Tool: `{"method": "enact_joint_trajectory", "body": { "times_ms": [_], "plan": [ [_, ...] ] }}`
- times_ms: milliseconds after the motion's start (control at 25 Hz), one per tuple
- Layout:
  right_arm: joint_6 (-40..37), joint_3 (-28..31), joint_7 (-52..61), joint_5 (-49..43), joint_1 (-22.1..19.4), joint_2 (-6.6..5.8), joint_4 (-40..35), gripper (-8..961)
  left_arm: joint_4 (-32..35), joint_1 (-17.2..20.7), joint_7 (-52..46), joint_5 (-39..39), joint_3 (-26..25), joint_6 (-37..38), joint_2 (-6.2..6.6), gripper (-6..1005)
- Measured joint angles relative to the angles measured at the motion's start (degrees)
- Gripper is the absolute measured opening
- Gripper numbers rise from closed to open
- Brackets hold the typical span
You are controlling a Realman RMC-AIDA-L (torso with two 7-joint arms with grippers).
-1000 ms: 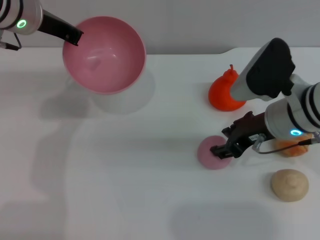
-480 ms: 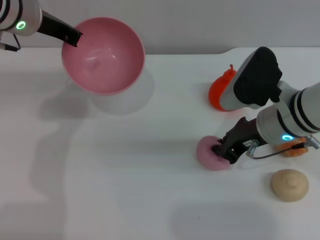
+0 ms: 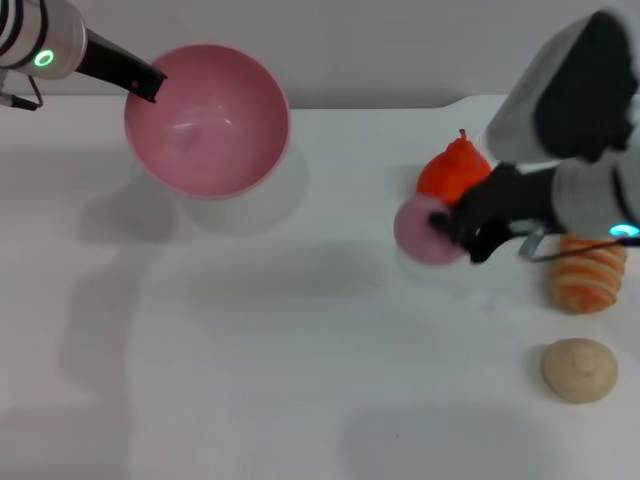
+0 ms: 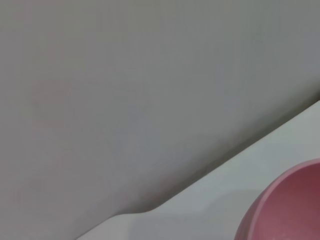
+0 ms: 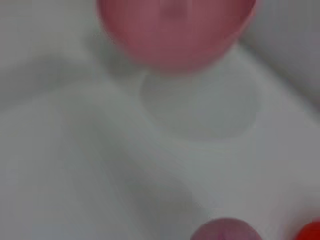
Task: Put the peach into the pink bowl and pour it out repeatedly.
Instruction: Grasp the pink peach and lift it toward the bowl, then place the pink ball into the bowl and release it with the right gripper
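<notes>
The pink bowl (image 3: pixel 207 118) hangs tilted above the table at the far left, held at its rim by my left gripper (image 3: pixel 150 79). It is empty. Its edge shows in the left wrist view (image 4: pixel 287 205), and it shows blurred in the right wrist view (image 5: pixel 172 32). My right gripper (image 3: pixel 450 228) is shut on the small pale-pink peach (image 3: pixel 423 230) and holds it lifted off the table, in front of the orange-red pear. The peach's top shows in the right wrist view (image 5: pixel 225 231).
An orange-red pear (image 3: pixel 450 176) stands behind the peach. An orange-and-white striped piece (image 3: pixel 585 275) lies under my right arm. A beige round bun (image 3: pixel 579 369) lies at the front right. The table's back edge (image 3: pixel 350 105) runs behind the bowl.
My right gripper closed on the peach and lifted it up and toward the pear. The striped piece is now uncovered. The bowl stayed almost still.
</notes>
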Motion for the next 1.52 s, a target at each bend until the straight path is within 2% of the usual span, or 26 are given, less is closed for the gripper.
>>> {"method": "enact_joint_trajectory", "body": {
  "times_ms": [240, 400, 480, 600, 680, 1320, 1520],
  "plan": [
    [-1.57, 1.47, 0.04, -2.60, -5.14, 0.61, -19.65, 33, 0.03, 0.95, 0.00, -2.29, 2.57, 0.31, 0.00, 75],
    [-1.28, 1.29, -0.16, -2.58, -4.66, 0.51, -24.44, 32, 0.27, 1.63, -0.01, -4.62, 5.70, 0.82, 0.00, 75],
    [-0.78, 0.74, -0.20, -2.53, -3.33, 0.38, -24.26, 32, 1.22, 1.68, -0.14, -7.25, 10.12, 3.15, -0.14, 76],
    [1.03, -0.69, -0.47, -2.62, -2.45, 0.31, -23.36, 38, 1.65, 1.70, -0.23, -7.91, 11.30, 3.66, -0.21, 76],
    [2.94, -1.56, -1.06, -2.64, -2.51, 0.29, -22.67, 49, 2.85, 2.03, -1.43, -9.56, 15.01, 4.32, -0.32, 76],
    [7.91, -5.88, -2.64, -2.84, -1.86, 0.27, -15.69, 142, 3.62, 1.55, -1.70, -12.36, 16.88, 4.26, -0.44, 77],
    [8.12, -5.89, -2.73, -2.87, -2.07, 0.25, -15.65, 370, 3.62, 1.54, -1.70, -12.44, 17.47, 4.23, -0.44, 77]
  ]
}}
